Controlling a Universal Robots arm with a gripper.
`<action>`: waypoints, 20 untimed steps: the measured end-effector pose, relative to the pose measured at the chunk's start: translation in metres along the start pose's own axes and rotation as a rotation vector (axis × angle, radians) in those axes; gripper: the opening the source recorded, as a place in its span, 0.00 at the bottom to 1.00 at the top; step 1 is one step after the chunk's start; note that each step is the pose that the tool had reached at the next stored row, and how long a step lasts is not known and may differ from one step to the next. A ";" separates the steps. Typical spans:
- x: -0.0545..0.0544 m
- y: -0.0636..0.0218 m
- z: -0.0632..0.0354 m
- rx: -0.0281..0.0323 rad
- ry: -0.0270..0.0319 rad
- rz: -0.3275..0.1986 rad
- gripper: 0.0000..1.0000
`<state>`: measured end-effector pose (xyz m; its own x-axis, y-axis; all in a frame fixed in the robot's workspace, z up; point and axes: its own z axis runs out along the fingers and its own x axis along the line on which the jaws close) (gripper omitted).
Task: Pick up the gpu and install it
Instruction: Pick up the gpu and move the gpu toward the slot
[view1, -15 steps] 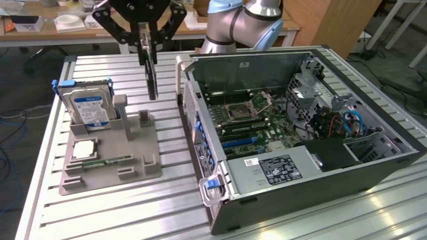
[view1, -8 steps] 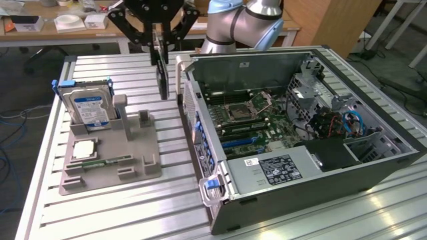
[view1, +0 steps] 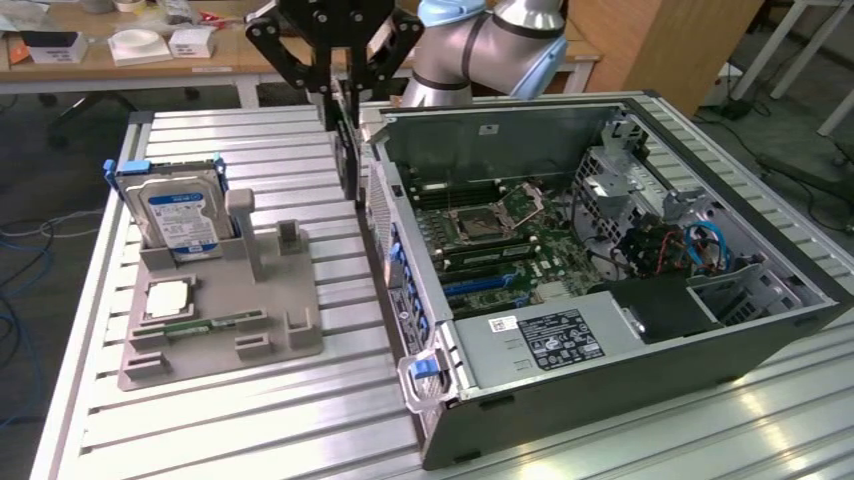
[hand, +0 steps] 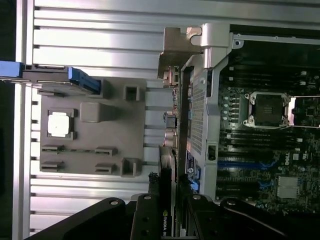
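The black, linkage-fingered tool (view1: 344, 98) is pinching narrowly on the thin, flat, dark-faced gpu (view1: 347, 150), gripping it by its upper end so that the card is hanging on edge. The gpu is in the air, not yet installed. It is hovering just outside the wall of the open grey metal computer case (view1: 747, 330), between that wall and the grey moulded fixture (view1: 267, 345) that is carrying the silver, blue-labelled hard drive (view1: 180, 215). Holding it upright probably suits the green motherboard (view1: 534, 250), which is lying face-up inside the case. Both case and fixture are resting on the slatted aluminium counter (view1: 267, 420). The silver-and-blue arm (view1: 494, 40) is standing behind the case, its wrist pointing straight down.
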<state>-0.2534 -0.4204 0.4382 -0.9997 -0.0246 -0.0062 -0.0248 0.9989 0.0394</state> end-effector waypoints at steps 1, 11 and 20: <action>-0.002 -0.0004 0.0000 0.0000 0.0005 0.000 0.26; -0.029 -0.0042 0.0000 -0.0004 0.0044 0.000 0.26; -0.052 -0.0072 0.0000 -0.0008 0.0079 0.000 0.26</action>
<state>-0.2016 -0.4263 0.4383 -0.9997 -0.0246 0.0017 -0.0246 0.9989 0.0402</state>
